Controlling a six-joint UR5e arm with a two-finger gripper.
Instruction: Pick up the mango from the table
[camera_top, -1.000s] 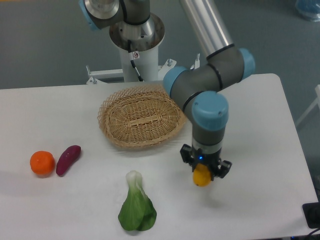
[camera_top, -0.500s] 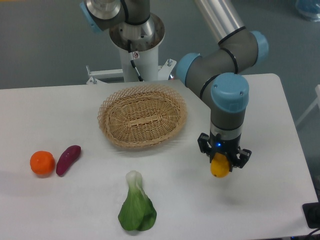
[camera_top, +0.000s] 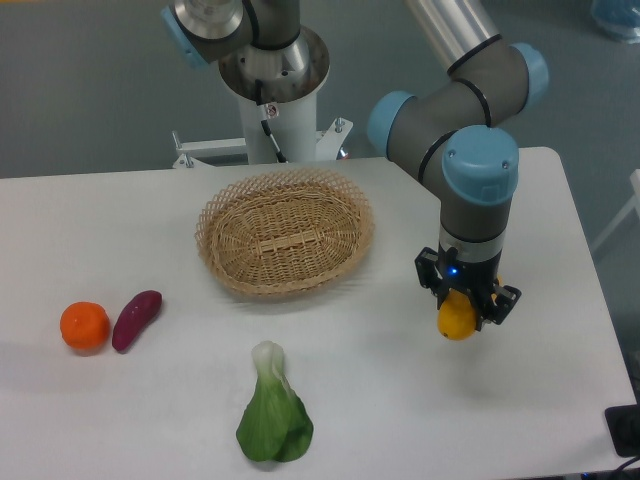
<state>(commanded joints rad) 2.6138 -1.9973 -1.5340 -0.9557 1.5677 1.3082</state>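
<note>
Spanning most of the view, the white table (camera_top: 120, 210) carries a wicker basket (camera_top: 284, 243) with nothing in it that I can see. My gripper (camera_top: 467, 305) is clamped on the mango (camera_top: 457, 320) at the table's right side; the fruit is fully clear of the surface. I judge the mango firm but glossy and prone to slip; hold is across its middle, which suits it.

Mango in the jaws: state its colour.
Yellow-orange; the mango shows below the gripper in the fixed camera view.
</note>
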